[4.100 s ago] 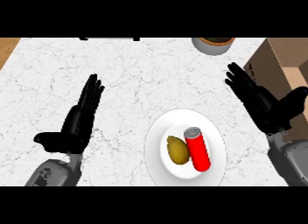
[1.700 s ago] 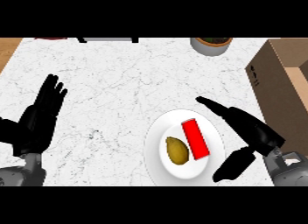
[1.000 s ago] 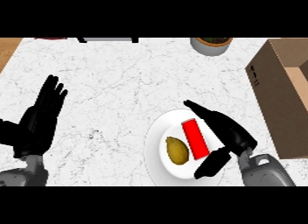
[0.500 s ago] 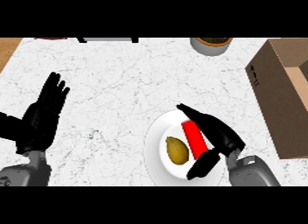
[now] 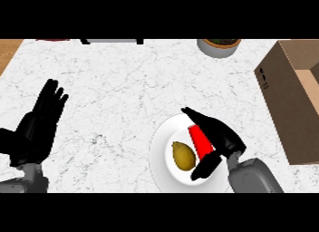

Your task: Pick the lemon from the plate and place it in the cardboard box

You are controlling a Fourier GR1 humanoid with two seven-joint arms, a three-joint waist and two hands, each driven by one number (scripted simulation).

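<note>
On the table (image 5: 122, 81), the box (image 5: 302, 99) stands right of the plate (image 5: 163, 149). The right hand (image 5: 215, 136), fingers straight and holding nothing, covers the can (image 5: 201, 140); it should shift left and curl round the lemon (image 5: 183, 155). The left hand (image 5: 38, 124) rests open.

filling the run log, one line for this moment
right hand open over red can | lemon on plate | left hand open | cardboard box right
</note>
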